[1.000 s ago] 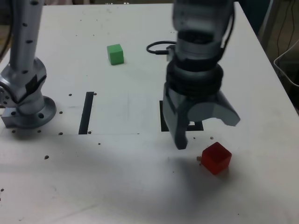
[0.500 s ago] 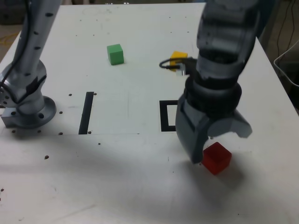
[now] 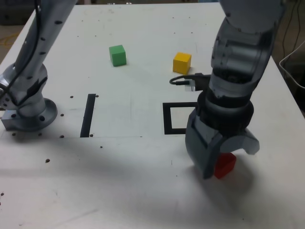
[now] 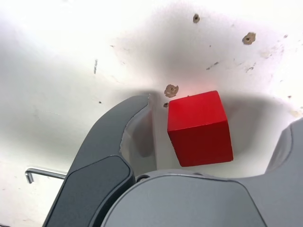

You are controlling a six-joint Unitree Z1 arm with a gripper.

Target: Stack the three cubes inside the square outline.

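red cube (image 4: 200,128) sits btwn open gripper (image 4: 220,125) jaws, room both sides.

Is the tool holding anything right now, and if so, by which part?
Nothing is held: the tool's jaws stand open on both sides of the red cube, with bare gaps showing between.

Over here there's a white tabletop (image 3: 95,191) dotted with dark little holes, softly shadowed nearby, and a pale cable (image 3: 289,74) looping past the exterior view's right edge.
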